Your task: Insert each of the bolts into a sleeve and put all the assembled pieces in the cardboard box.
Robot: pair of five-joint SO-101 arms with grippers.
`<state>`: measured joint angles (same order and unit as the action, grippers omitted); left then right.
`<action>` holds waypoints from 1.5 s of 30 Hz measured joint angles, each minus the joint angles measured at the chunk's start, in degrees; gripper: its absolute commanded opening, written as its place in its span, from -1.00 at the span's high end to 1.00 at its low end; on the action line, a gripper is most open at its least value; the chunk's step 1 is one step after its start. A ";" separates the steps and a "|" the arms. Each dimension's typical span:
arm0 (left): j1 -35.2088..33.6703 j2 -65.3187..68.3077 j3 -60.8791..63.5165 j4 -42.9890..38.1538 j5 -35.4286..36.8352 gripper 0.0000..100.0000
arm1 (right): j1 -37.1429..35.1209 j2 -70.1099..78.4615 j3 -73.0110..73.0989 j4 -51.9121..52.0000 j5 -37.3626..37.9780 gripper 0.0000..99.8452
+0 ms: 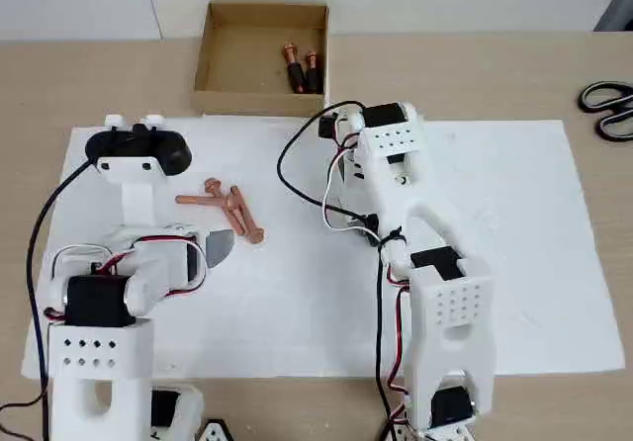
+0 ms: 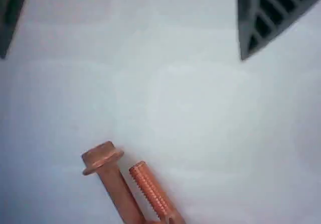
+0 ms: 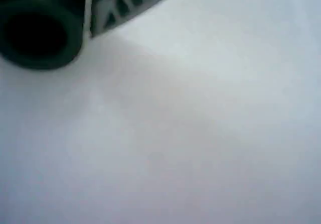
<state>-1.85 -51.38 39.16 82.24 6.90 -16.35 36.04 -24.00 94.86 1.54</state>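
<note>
Covering table (image 1: 59, 75), white sheet (image 1: 297, 303) under bolts (image 1: 232, 209), scissors (image 1: 605, 110) aside

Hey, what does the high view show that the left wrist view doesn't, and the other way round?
High view's own: the cardboard box with two assembled pieces inside, scissors beside the white sheet, plus the left arm and right arm. Left wrist view's own: a close look at one bolt's flanged head next to another's threaded end, with the left gripper open above them. Shared: the loose bolts lying on the white sheet.
</note>
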 measured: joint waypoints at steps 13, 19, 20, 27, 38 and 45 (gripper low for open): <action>0.00 0.00 0.00 0.00 0.00 0.44 | 0.09 0.00 0.00 0.00 0.88 0.99; 0.00 0.00 0.00 0.00 0.00 0.44 | 0.09 0.00 0.00 0.00 3.78 0.99; 0.00 0.00 0.00 0.00 0.00 0.44 | 0.09 0.00 0.00 0.00 3.96 0.99; 0.00 0.00 0.00 0.00 0.00 0.44 | 0.00 -3.08 0.00 0.35 6.51 0.99; 0.00 0.00 0.00 0.79 -3.08 0.44 | 2.37 -22.24 0.00 0.88 11.87 0.99; 0.00 0.00 -4.75 5.10 -3.43 0.44 | 6.77 -27.69 0.00 1.67 11.87 0.99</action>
<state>-1.85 -51.38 34.42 87.34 3.47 -9.58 8.35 -24.00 96.53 13.41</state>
